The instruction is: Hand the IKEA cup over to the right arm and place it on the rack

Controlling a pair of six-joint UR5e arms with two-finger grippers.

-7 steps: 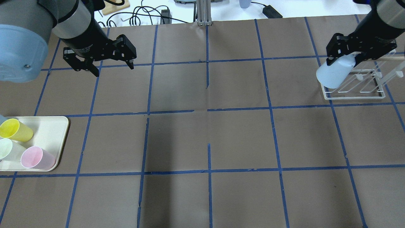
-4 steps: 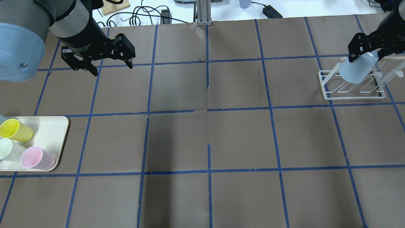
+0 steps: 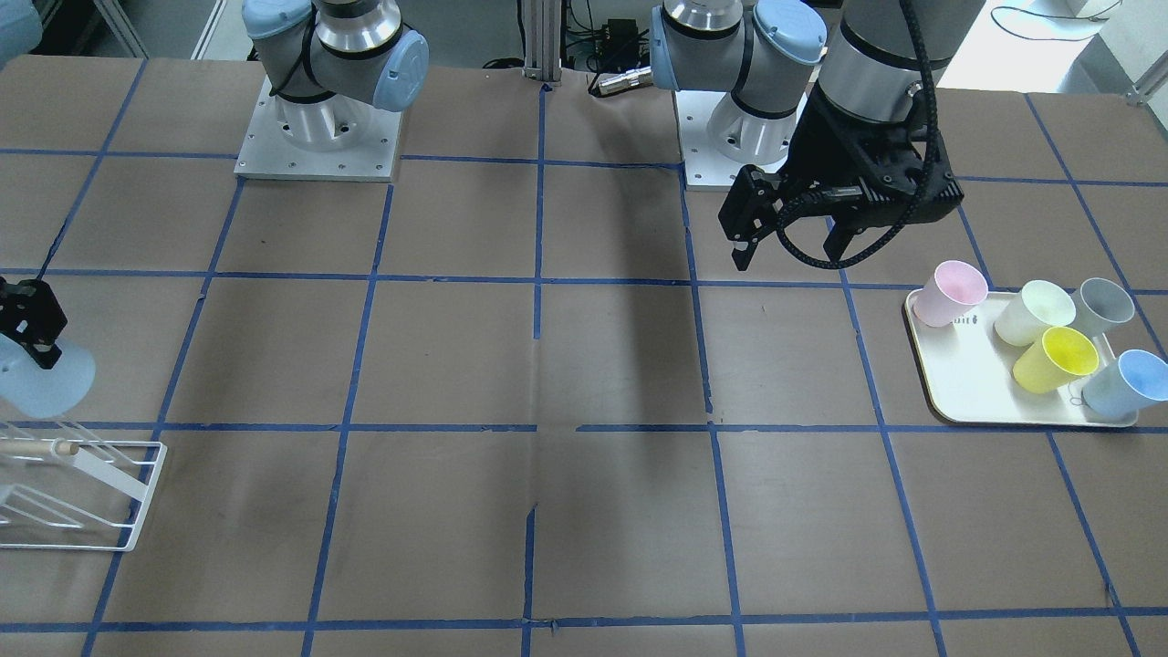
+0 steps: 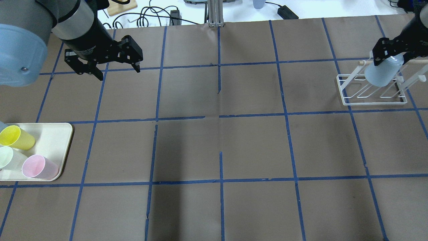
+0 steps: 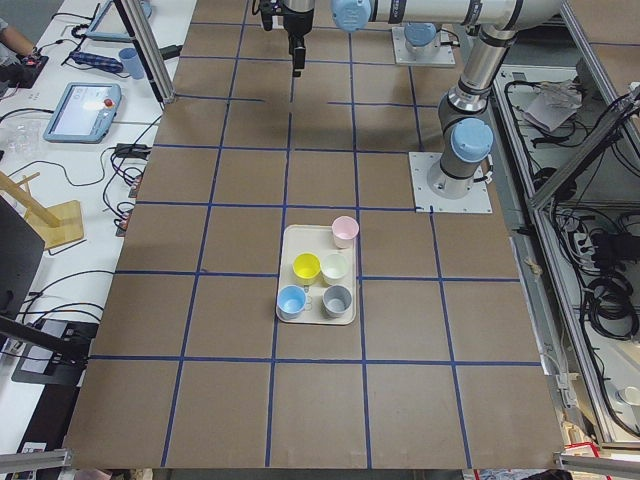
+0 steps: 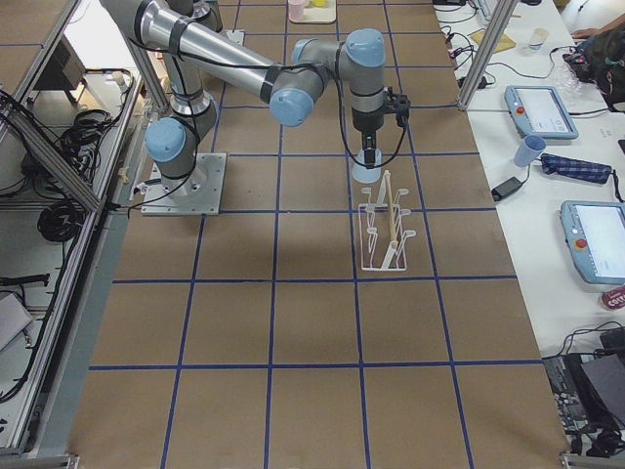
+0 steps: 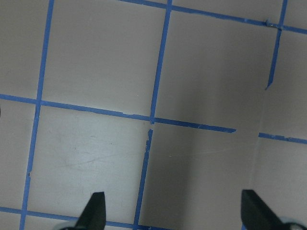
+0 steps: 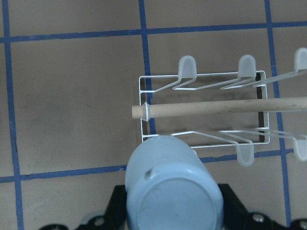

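The light blue IKEA cup (image 4: pixel 381 73) hangs mouth-down with my right gripper (image 4: pixel 389 56) shut on its base. It is over the end of the white wire rack (image 4: pixel 347 97) where the wooden rod (image 8: pixel 216 106) ends. In the right wrist view the cup (image 8: pixel 172 191) sits beside the nearer row of prongs. From the front, the cup (image 3: pixel 50 376) is a little above the rack (image 3: pixel 119 497); I cannot tell whether they touch. My left gripper (image 4: pixel 119 74) stands open and empty over the table's far left, its fingertips (image 7: pixel 96 207) wide apart.
A cream tray (image 4: pixel 58 134) at the front left holds a yellow cup (image 4: pixel 15 137), a pink cup (image 4: pixel 38 166) and several others, among them a second blue cup (image 3: pixel 1127 383). Cables and tools lie beyond the table's far edge.
My right gripper has carried the cup to the right, from the rack's left edge to over it, and turned it from tilted to mouth-down. The left arm has barely moved.
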